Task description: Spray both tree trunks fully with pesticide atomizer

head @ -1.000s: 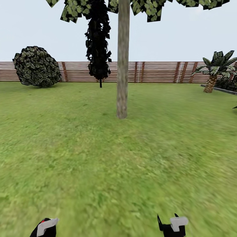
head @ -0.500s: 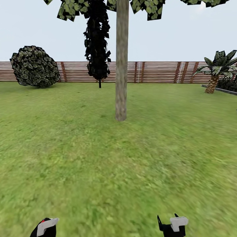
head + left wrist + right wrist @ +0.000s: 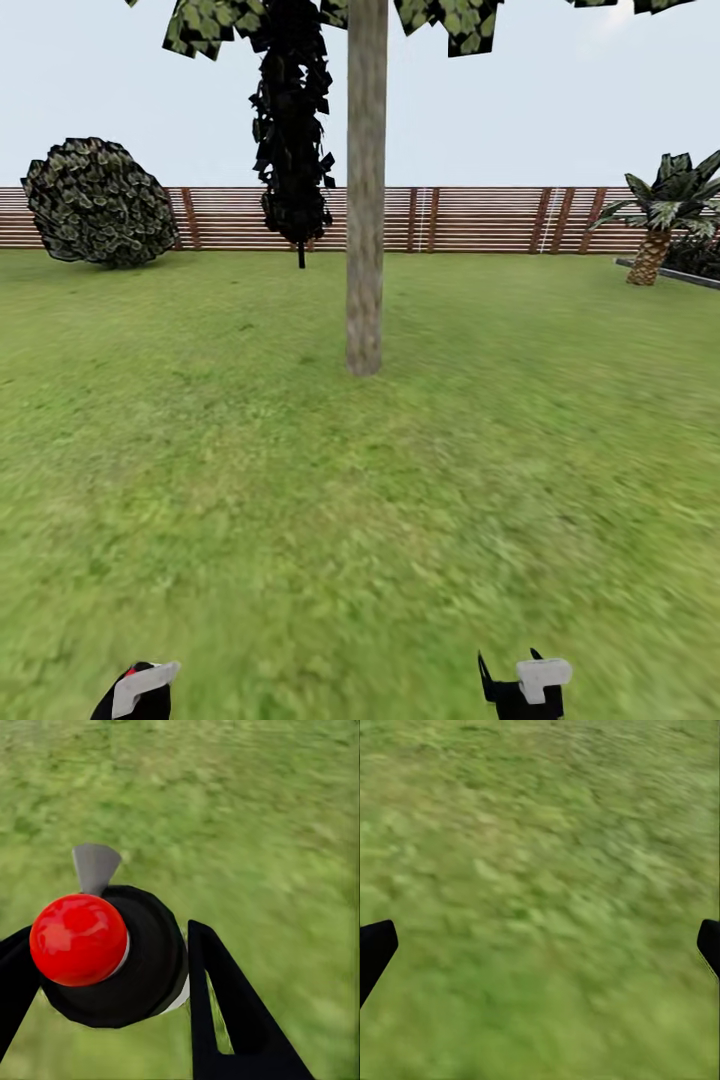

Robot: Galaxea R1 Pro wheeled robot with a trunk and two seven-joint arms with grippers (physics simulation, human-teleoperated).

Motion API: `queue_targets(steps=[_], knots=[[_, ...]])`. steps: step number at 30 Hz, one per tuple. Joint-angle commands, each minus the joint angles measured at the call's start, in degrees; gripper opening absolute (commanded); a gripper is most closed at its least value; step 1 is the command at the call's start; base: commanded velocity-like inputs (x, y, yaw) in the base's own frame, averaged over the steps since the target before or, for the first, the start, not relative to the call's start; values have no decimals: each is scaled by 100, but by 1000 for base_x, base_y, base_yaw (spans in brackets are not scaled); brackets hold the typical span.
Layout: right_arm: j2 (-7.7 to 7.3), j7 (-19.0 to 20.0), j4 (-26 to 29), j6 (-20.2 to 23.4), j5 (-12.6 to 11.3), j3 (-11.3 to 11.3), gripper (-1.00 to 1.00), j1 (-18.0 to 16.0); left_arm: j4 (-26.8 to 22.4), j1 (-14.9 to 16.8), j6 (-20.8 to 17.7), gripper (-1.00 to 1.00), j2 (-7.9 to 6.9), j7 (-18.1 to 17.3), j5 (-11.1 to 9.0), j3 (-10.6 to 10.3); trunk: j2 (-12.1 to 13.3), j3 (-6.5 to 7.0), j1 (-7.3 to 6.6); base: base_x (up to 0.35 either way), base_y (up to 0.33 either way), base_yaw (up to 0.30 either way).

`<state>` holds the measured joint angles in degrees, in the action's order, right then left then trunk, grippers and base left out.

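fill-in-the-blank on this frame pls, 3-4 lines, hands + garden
1. The left hand is shut on an atomizer whose cap is coloured ____.
2. The right hand is ____, with nothing between its fingers.
3. The tree trunk stands in front of a slatted wooden ____.
4. At the view's left edge, by the fence, sits a round ____.

Missing words: red; open; fence; bush

tree trunk (image 3: 365, 190): crown cut off by top edge; palm (image 3: 668, 215): clipped at right edge; both arms: mostly below frame; grass (image 3: 540, 870): blurred
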<state>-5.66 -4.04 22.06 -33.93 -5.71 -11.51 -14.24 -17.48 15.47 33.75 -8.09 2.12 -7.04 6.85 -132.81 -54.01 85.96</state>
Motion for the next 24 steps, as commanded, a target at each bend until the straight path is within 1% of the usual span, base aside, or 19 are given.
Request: queue_targets(steps=[1, 24], knots=[[-2, 0, 0, 0, 0, 0, 100, 0, -1, 0, 0, -100, 0, -1, 1, 0, 0, 0, 0, 340, -79, 0], [2, 0, 0, 0, 0, 0, 100, 0, 8, 0, -5, -100, 0, -1, 1, 0, 0, 0, 0, 340, -79, 0]])
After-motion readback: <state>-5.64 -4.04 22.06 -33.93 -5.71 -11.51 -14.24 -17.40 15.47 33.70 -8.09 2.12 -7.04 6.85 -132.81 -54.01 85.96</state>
